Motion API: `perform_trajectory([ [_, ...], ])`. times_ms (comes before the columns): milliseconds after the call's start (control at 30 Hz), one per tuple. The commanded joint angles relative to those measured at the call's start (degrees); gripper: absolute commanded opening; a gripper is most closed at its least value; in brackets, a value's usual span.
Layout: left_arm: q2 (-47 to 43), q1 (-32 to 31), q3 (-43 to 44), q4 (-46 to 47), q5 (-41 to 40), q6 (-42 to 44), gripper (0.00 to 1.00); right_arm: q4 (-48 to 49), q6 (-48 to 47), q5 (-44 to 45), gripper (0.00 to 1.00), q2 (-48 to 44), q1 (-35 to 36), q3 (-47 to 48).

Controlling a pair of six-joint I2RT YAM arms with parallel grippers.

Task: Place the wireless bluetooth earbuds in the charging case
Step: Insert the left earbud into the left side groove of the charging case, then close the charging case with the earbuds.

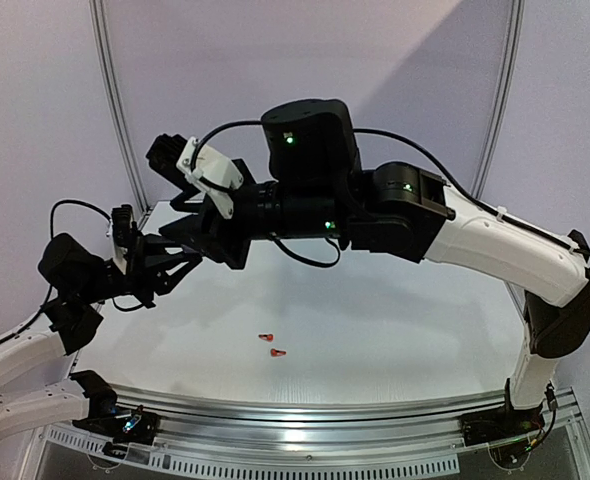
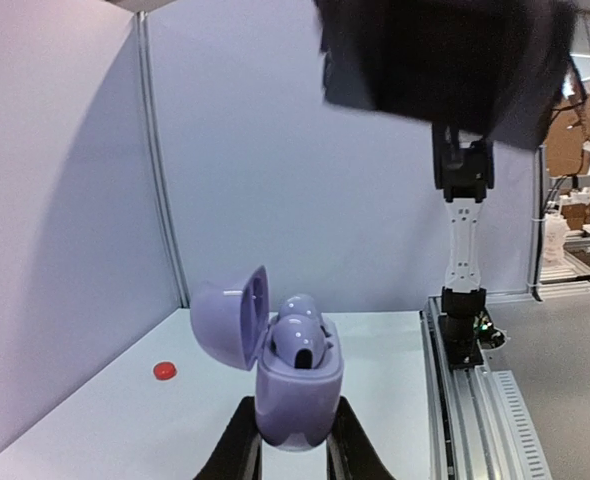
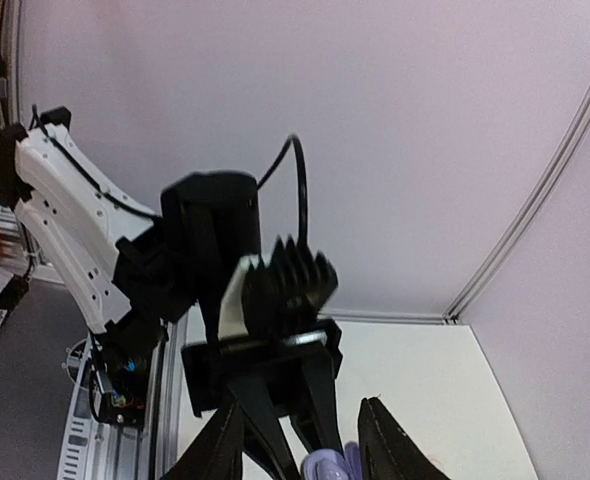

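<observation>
Inside the open lavender case (image 2: 297, 395), two lavender earbuds (image 2: 301, 325) are seen seated side by side, glossy domes up. The case is clamped upright at its lower body by the left pincer (image 2: 295, 445) and held off the surface (image 1: 395, 330), with its lid swung back to one side. Two red-orange earbuds (image 1: 278, 352) are found lying close together on the surface, well apart from the case. They are judged to be very light, hard and slippery, and easily flicked away. A gentle pinch across the rounded body, with fingertips lowered almost to the surface, would be called for. The right pincer (image 3: 310, 450) is shown by its own camera with fingers spread partway just above the case, and nothing appears to be gripped between them. No red case can be made out. Both arms are gathered over the left front of the surface, so a reach down to the red pair may be crowded.
</observation>
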Motion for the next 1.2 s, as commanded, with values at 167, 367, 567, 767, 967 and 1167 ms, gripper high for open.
perform_trajectory([
  [167, -2.1, 0.5, -2.6, -18.1, -15.2, 57.8, 0.0, 2.8, 7.8, 7.8, 0.42, -2.6, -0.8, 1.8],
  [367, -1.9, 0.5, -5.6, -12.3, -25.0, 93.0, 0.0, 0.0, 10.8, 16.1, 0.44, -1.4, -1.7, 0.4],
  [567, -5.5, -0.1, -8.6, -12.4, -23.5, 106.4, 0.0, -7.8, 18.6, 19.1, 0.43, 5.3, -2.6, 4.4],
  [767, -8.0, -0.2, -9.8, -15.3, -22.0, 110.2, 0.0, -11.2, 23.7, 14.2, 0.44, 11.6, -2.6, 8.2],
  [967, -6.8, -0.2, -9.7, -15.0, -23.2, 110.3, 0.0, -14.6, 26.0, 10.2, 0.44, 14.2, -2.6, 9.7],
  [1167, -5.9, -0.2, -8.4, -14.9, -25.5, 106.3, 0.0, -19.4, 27.0, 12.2, 0.31, 13.0, -2.5, 8.6],
])
